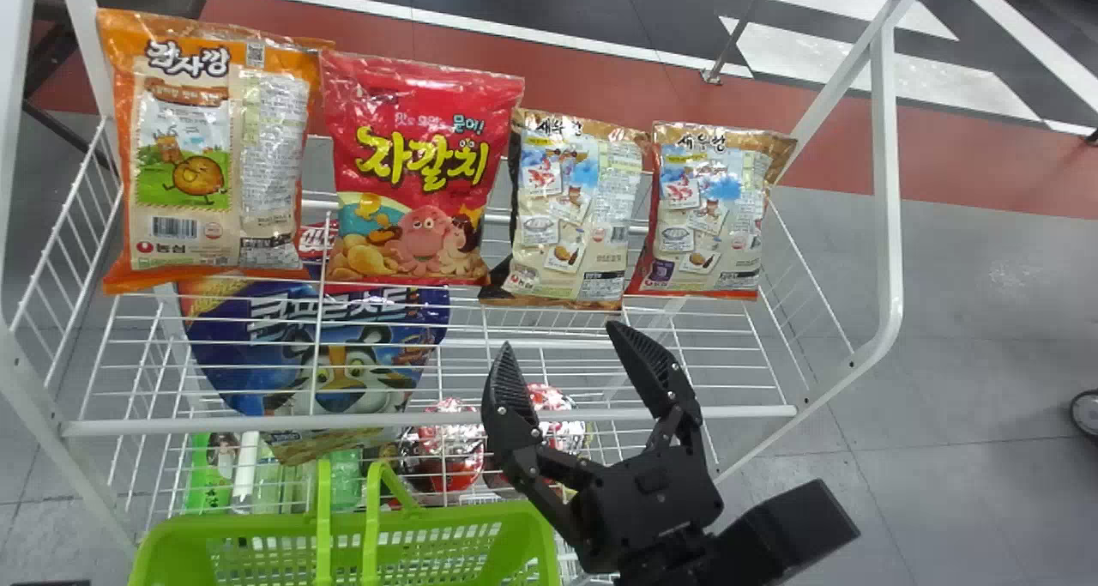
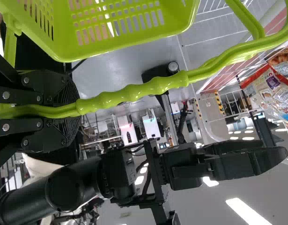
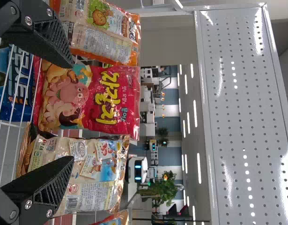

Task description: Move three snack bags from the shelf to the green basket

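My right gripper (image 1: 562, 350) stands open just in front of the shelf, below the two brown-and-white snack bags (image 1: 575, 213) (image 1: 708, 213). A red snack bag (image 1: 412, 170) and an orange one (image 1: 214, 153) stand to their left. In the right wrist view, the open right gripper (image 3: 71, 112) has the red bag (image 3: 90, 98) and a brown-and-white bag (image 3: 83, 168) beyond its fingers, with nothing held. The green basket (image 1: 446, 526) is at the bottom of the head view. In the left wrist view, my left gripper (image 2: 71, 111) is shut on the green basket's handle (image 2: 134, 93).
The upper wire shelf has a white front rail (image 1: 429, 421) and white posts (image 1: 886, 183). Below it are a blue snack bag (image 1: 317, 346), red-lidded cups (image 1: 450, 449) and green bottles (image 1: 210, 474). A perforated white panel (image 3: 247, 117) shows in the right wrist view.
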Available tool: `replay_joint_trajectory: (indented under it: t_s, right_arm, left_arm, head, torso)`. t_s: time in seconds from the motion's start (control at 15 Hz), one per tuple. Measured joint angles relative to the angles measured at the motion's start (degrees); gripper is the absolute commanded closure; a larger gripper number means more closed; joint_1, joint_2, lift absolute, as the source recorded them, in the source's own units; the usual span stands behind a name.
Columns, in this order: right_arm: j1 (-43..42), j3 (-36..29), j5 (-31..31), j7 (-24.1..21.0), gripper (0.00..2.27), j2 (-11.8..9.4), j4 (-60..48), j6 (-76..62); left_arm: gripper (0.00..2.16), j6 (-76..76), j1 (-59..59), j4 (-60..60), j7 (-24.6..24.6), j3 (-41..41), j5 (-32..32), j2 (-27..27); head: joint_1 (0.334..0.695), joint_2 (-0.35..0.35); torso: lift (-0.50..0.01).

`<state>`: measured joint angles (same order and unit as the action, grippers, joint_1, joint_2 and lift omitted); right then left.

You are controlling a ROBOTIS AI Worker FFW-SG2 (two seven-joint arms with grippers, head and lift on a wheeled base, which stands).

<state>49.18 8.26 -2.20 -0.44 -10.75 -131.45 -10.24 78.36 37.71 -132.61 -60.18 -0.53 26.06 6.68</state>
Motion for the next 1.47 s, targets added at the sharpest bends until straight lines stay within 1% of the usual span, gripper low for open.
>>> replay_joint_trajectory:
  t_s: [0.33,0.47,0.6,0.8,0.93,1.07,1.27,1.47]
  right_arm:
    - [-2.18,0.17,0.63,-0.01,0.13,0.09,0.65,0.75]
    - [-5.82,0.87,1.56,-0.06,0.13,0.31,1.45,4.06]
    - [-12.27,1.94,1.78,-0.08,0.13,0.76,3.73,11.25]
    - [-21.32,3.42,1.67,-0.09,0.13,2.21,8.98,17.6]
    - [-25.76,4.13,0.84,-0.09,0.13,2.61,11.82,20.77]
    - [-29.6,4.73,-0.31,-0.09,0.13,2.84,14.17,22.8]
    - [-34.1,5.23,-2.43,0.26,0.13,3.25,16.38,25.53]
    - [-37.52,5.47,-5.34,1.75,0.14,3.61,18.97,26.86]
  left_arm:
    - [1.96,0.0,0.08,-0.22,-0.11,-0.23,0.01,0.05]
    - [1.96,0.0,0.09,-0.27,-0.11,-0.57,-0.06,-0.06]
    - [1.96,-0.01,0.14,-0.28,-0.15,-0.86,-0.12,-0.09]
    - [1.96,-0.12,0.25,-0.33,-0.05,-1.01,-0.23,-0.04]
    - [1.96,-0.08,0.26,-0.36,0.11,-1.2,-0.37,0.2]
    - [1.96,-0.01,0.32,-0.37,0.15,-1.28,-0.36,0.41]
    - [1.96,0.0,0.35,-0.32,0.17,-1.26,-0.24,0.78]
    - [1.96,0.0,0.26,-0.2,0.28,-1.23,-0.15,1.32]
  head:
    - [0.695,-0.35]
    - [0.695,-0.35]
    - [0.695,-0.344]
    - [0.695,-0.291]
    - [0.695,-0.271]
    - [0.695,-0.244]
    - [0.695,-0.223]
    - [0.695,-0.19]
  torso:
    - [-0.048]
    - [-0.048]
    - [-0.048]
    - [-0.048]
    - [-0.048]
    - [-0.048]
    - [-0.048]
    - [-0.048]
